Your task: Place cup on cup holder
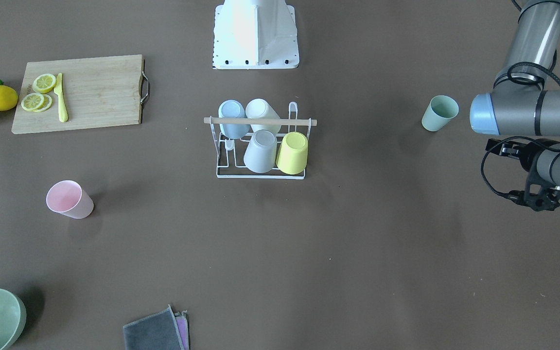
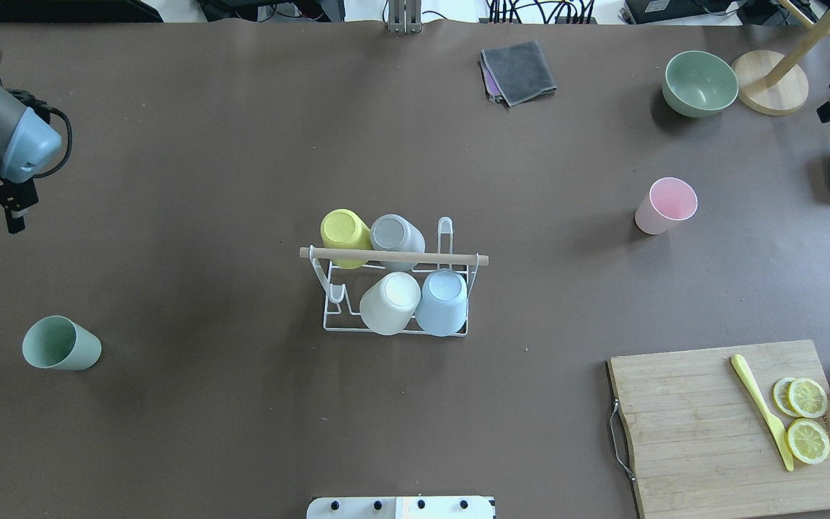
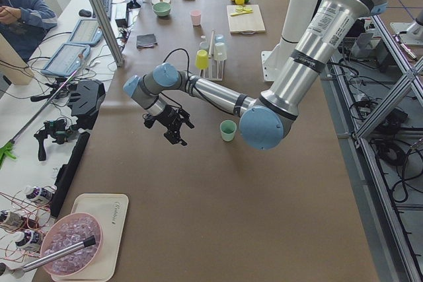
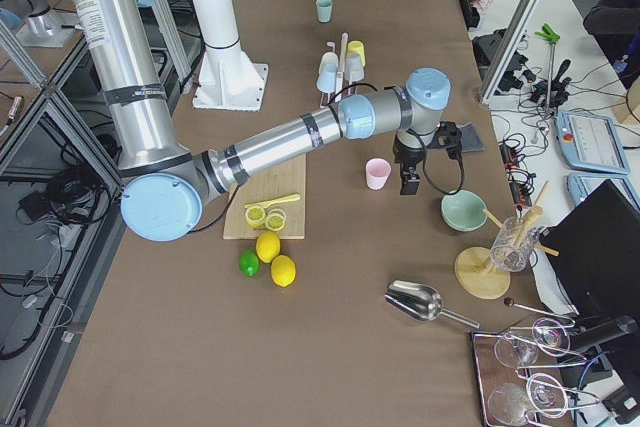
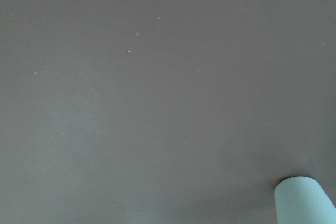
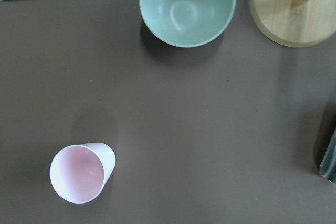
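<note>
Cup [image 3: 228, 130], pale green, well apart from left pincer [image 3: 177, 135]; pincer wide open, empty.

The white wire cup holder [image 2: 400, 256] with a pale wooden rod bears a yellow plastic cup [image 2: 345, 229], a grey plastic cup [image 2: 395, 234], a cream plastic cup [image 2: 390, 303] and a light-blue plastic cup [image 2: 444, 301]. A pink plastic cup [image 2: 666, 205] and a sage-green plastic cup [image 2: 60, 343] stand on the plain brown table [image 2: 242, 180].

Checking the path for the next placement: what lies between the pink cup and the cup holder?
Nothing: in the overhead view, only bare brown table separates the pink cup from the cup holder.
</note>
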`<state>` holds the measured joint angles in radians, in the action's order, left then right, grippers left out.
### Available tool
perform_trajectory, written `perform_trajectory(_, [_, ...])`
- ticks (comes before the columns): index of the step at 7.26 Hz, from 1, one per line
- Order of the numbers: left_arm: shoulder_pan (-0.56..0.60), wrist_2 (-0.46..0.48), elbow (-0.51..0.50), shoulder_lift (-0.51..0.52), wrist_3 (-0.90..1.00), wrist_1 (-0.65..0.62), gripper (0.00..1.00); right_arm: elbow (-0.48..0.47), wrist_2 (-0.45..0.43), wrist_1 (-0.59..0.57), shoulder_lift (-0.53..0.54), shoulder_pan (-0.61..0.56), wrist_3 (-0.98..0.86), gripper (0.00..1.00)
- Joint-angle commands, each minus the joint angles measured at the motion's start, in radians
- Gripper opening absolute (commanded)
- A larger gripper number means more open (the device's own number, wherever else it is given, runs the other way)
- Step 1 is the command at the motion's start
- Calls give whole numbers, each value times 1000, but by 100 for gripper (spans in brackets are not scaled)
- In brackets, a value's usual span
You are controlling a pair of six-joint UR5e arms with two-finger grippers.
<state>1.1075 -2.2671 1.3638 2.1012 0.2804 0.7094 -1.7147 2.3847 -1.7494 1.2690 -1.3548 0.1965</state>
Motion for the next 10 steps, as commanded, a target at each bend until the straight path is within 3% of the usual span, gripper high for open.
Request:
perform_trajectory(1, [-73,-8,-9,13,14,-31,98,146,-7,2,-161,72,-11,100])
perform_trajectory(4, [-152,-49,-32,42,9,-114,98,324,-5,-1,-321,152,-11,100])
perform_trajectory(6, [-214,-51,-38,51,11,-166,98,493,-9,4,-422,181,-12,100])
perform_trajectory(8, [-250,-35,-52,56,14,-166,98,747,-19,-1,-572,189,-119,100])
perform_trajectory(10, [-265,58,-66,56,16,-166,98,919,-47,-8,-652,201,-146,100])
